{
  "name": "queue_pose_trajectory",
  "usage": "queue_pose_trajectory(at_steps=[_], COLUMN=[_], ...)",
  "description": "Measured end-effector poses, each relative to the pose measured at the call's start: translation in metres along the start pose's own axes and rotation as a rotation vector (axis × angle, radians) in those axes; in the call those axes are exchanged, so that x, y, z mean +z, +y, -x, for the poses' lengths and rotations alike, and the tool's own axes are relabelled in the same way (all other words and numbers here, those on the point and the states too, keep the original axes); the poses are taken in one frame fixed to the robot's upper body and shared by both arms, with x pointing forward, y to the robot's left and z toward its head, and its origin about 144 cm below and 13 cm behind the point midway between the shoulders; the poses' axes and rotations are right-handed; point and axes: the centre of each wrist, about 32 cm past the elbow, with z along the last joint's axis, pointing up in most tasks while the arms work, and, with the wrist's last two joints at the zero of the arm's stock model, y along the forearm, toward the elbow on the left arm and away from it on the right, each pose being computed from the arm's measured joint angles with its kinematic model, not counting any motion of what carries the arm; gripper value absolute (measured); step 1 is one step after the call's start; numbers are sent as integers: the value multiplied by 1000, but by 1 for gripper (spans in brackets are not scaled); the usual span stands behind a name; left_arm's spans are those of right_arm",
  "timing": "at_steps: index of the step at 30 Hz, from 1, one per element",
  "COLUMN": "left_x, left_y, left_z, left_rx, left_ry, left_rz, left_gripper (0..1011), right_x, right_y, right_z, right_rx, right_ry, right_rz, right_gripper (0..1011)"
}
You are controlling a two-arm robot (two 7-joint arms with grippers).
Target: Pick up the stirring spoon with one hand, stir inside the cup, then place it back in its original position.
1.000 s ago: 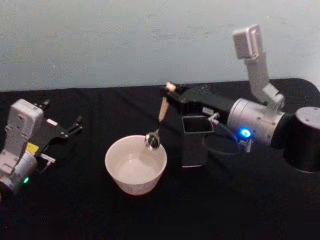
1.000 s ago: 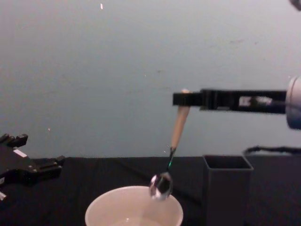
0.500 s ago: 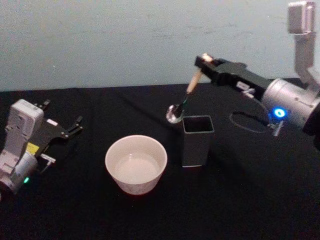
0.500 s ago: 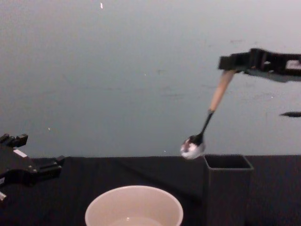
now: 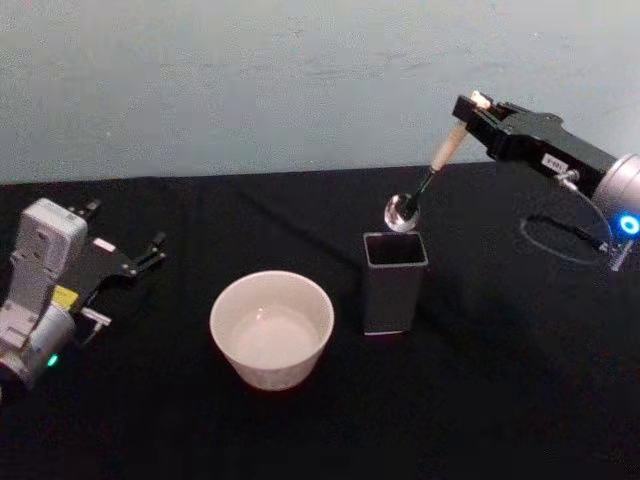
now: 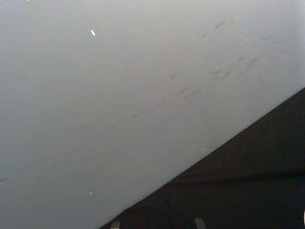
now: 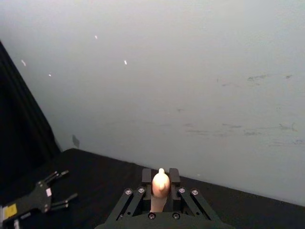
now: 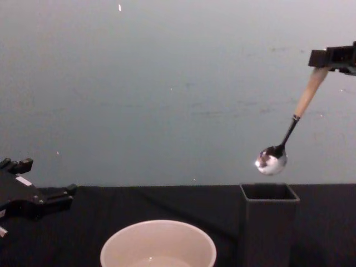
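Note:
My right gripper (image 5: 470,108) is shut on the top of the stirring spoon (image 5: 432,176), whose beige handle slants down to a dark stem and a shiny bowl. That bowl (image 8: 271,161) hangs in the air just above the mouth of the dark grey holder box (image 8: 268,207). In the right wrist view the spoon's knob (image 7: 160,183) sits clamped between the fingers. The cream-white cup (image 5: 271,327) stands on the black table to the holder's left, well clear of the spoon. My left gripper (image 5: 140,256) rests open at the table's left side.
The black tablecloth (image 5: 480,400) covers the whole work surface, with a pale wall behind. A loop of dark cable (image 5: 560,240) hangs from my right arm.
My right gripper carried the spoon up out of the cup and across to the right. Its bowl now hangs over the holder box. The left arm has not moved.

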Motion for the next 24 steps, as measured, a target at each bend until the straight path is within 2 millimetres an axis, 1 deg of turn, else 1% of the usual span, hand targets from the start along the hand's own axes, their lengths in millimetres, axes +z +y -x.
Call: queue_pose_trajectory(at_steps=[3,8,24], left_x=[0,0,0], left_y=[0,0,0], left_z=[0,0,0], left_rx=[0,0,0], left_ry=[0,0,0], left_rz=[0,0,0], left_gripper=[1002,1001,1001], right_x=[-2,-8,-37], right_y=[-4,-4,6], right_z=[1,3,3], right_rx=[11,29,33], right_ry=[-6,-13,-63], right_rz=[11,33,117], right_gripper=[215,215,215])
